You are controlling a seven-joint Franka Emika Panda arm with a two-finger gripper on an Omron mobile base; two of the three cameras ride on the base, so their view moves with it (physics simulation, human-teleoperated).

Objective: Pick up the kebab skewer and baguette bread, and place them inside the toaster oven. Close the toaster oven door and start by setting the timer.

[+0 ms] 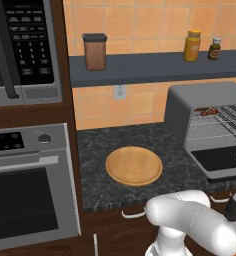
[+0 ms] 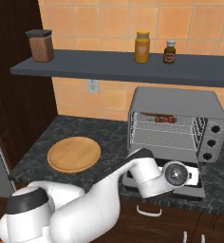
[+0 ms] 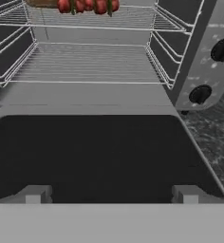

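Hovering with our two-finger gripper [image 2: 192, 176] spread and empty over the fold-down dark glass toaster oven door [image 3: 92, 156], we judge it stiff, light on its hinge, best lifted by the thin bar handle nearest our fingers.

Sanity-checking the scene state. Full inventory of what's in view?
toaster oven: 1, grey, right on counter
door: 1, dark glass, folded down open
skewer: 1, red chunks, on upper rack at the back
board: 1, round, wood, bare, on counter
jar: 1, brown, dark lid, shelf left
bottles: 2, yellow and small dark, shelf right
microwave: 1, black panel, upper left
built-in oven: 1, steel, below microwave
outlet: 1, white, wall
gripper: 1, open, over the door
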